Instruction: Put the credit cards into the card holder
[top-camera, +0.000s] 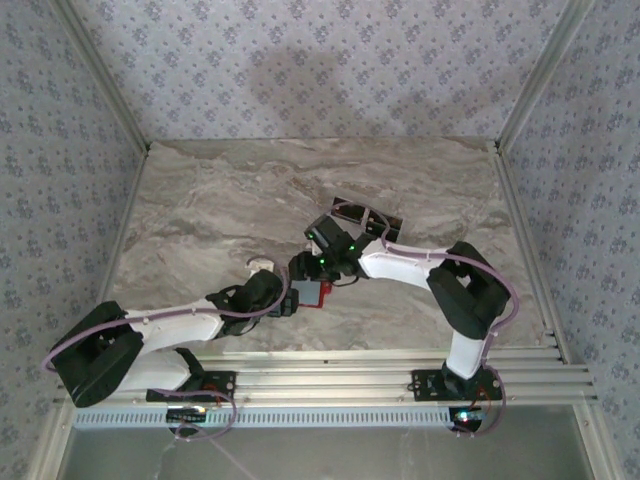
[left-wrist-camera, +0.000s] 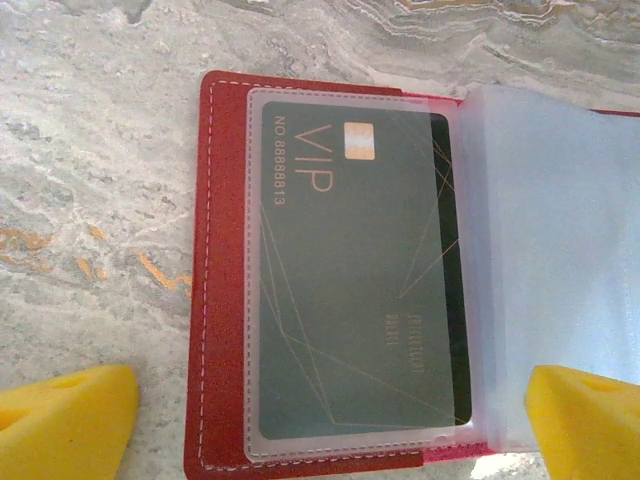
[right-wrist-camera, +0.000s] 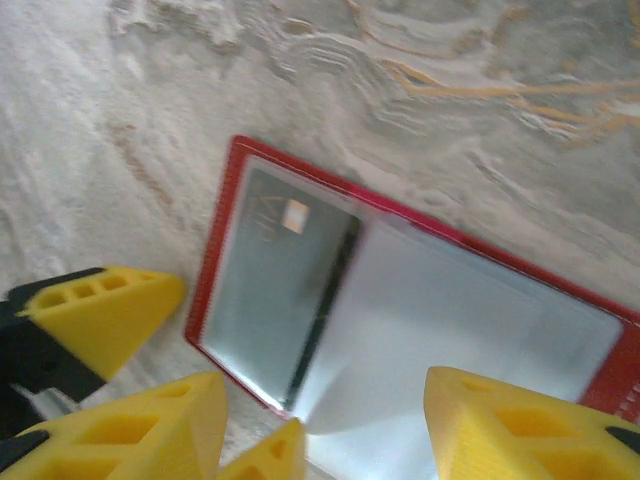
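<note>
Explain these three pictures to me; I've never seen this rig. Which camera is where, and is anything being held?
Two robot arms are bolted at the near edge of the table. The top view looks down from behind: left arm and right arm meet over the open red card holder. More dark credit cards lie farther back. The other two pictures come from wrist cameras; the yellow wedges are each tool's fingers. The left tool hovers open above the holder, whose clear sleeve has one VIP card inside. The right tool has its fingers spread too, and nothing looks gripped.
</note>
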